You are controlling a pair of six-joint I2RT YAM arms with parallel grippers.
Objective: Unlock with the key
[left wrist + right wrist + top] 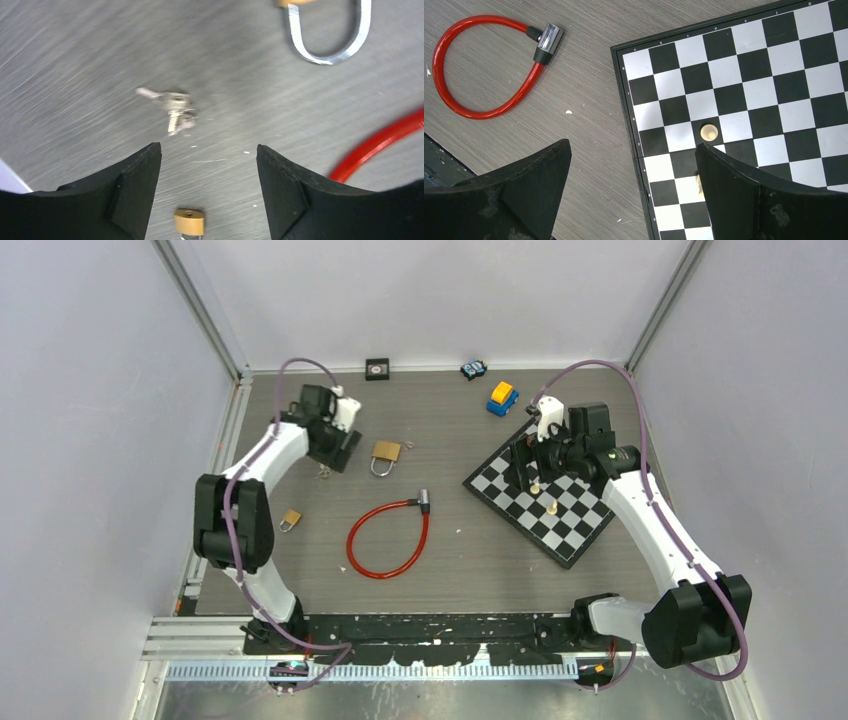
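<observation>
The keys lie flat on the grey table, a small silver bunch. They are just in front of the left claw and a little toward its left finger, and they are not touching it. The picture is blurry there, so I cannot tell how many keys there are. The left claw is wide open with nothing in it - mostly bare table shows between its two black fingers.

A small gold padlock sits low between those fingers, close under the claw. A big gold padlock lies farther ahead and off to the right side of the left claw. A red loop lock curves past its right finger.

The right claw is wide open too and holds nothing. It hangs over the edge of a chess board - one pale chess piece stands just beside the tip of its right finger.
</observation>
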